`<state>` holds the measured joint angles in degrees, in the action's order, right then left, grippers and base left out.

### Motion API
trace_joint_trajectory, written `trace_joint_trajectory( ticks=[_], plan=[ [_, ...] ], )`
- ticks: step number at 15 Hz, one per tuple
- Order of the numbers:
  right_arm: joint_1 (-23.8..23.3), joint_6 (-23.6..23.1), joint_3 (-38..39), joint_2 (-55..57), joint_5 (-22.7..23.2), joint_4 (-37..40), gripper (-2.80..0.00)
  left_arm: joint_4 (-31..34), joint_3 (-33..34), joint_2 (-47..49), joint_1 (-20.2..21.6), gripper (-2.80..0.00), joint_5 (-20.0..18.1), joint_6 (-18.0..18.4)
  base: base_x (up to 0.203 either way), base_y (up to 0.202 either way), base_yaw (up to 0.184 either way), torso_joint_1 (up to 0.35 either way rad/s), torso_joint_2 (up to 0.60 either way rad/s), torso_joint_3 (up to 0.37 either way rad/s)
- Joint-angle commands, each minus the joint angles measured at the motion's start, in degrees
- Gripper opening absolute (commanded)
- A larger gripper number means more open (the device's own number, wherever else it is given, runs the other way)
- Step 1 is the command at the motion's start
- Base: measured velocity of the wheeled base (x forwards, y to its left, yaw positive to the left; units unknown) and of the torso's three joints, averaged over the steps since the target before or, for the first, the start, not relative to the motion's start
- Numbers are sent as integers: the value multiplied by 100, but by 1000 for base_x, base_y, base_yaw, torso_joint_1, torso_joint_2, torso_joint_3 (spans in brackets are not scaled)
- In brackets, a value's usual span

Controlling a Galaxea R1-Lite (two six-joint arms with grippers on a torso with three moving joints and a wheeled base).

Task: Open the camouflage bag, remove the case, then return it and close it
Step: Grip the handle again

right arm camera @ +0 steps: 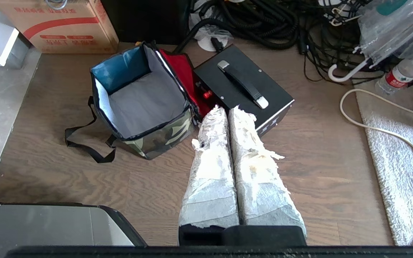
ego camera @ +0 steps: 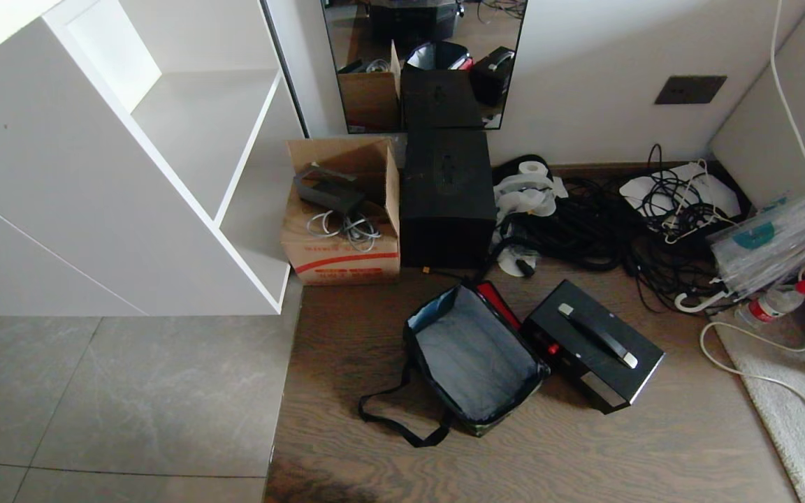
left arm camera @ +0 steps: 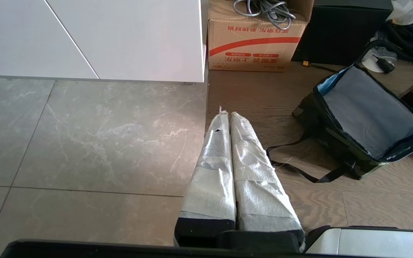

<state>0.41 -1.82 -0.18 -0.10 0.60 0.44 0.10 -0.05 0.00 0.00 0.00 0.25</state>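
The camouflage bag (ego camera: 476,360) (right arm camera: 142,102) (left arm camera: 368,120) stands open on the wood floor, its grey lining showing and nothing inside; its red flap hangs toward the case. The black case (ego camera: 591,342) (right arm camera: 244,87) lies flat just right of the bag, handle up, red latch facing the bag. Neither arm appears in the head view. My left gripper (left arm camera: 227,114) is shut and holds nothing, hanging above the floor left of the bag. My right gripper (right arm camera: 228,109) is also shut with nothing in it, above the floor in front of the case.
A cardboard box (ego camera: 341,213) with cables and a tall black box (ego camera: 446,199) stand behind the bag. Tangled cables (ego camera: 626,223), a bagged umbrella (ego camera: 780,241) and a bottle (ego camera: 773,304) lie right. A white shelf unit (ego camera: 130,175) is left, a rug (ego camera: 787,391) far right.
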Motion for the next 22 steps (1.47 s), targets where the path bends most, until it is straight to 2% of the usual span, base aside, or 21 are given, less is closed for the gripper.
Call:
trace_joint_trajectory(
  ticks=[1,7,22],
  plan=[
    [2,-3,1,10,2,0,-280,-1,2,0,0,-280,0,1,0,0,0,0,0,0],
    [2,-3,1,10,2,0,-280,-1,0,0,0,-280,0,-16,0,0,0,1,1,-51],
    [2,-3,1,10,2,0,-280,-1,5,0,0,-280,0,1,0,0,0,2,3,-194]
  ],
)
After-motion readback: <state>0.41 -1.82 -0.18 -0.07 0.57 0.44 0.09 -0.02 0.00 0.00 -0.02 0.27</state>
